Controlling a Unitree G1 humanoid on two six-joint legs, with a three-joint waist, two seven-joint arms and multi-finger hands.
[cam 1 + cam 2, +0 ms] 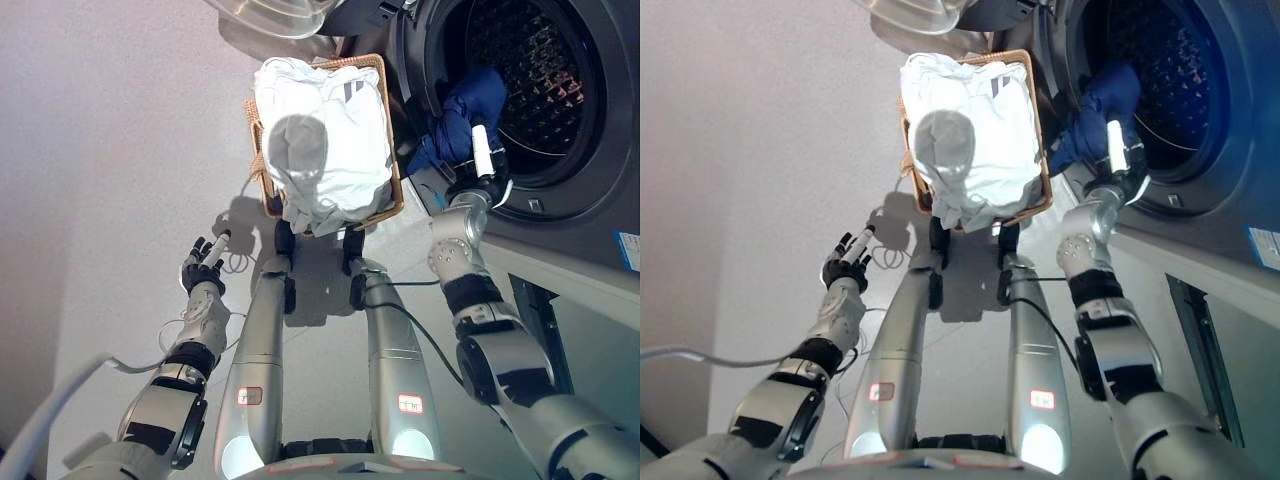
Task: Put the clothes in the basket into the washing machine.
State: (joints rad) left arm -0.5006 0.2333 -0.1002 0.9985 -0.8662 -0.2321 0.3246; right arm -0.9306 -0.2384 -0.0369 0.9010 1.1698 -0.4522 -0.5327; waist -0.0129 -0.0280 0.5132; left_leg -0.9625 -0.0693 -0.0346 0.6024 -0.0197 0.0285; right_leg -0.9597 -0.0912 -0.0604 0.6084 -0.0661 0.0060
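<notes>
A wicker basket (pixel 256 150) stands on the floor in front of me, heaped with white clothes (pixel 325 140). The washing machine (pixel 600 200) is at the right with its drum (pixel 545 80) open. A dark blue garment (pixel 465 115) hangs over the drum's front rim, partly inside. My right hand (pixel 484 165) is at the lower rim of the opening, a straight white-tipped finger lying against the blue garment. My left hand (pixel 204 268) hangs low at the left over the floor, left of the basket, with its fingers relaxed and empty.
The washer's round door (pixel 275 15) stands swung open behind the basket at the top. The washer's grey front panel (pixel 560 255) runs along the right. Pale bare floor (pixel 110 170) spreads to the left of the basket.
</notes>
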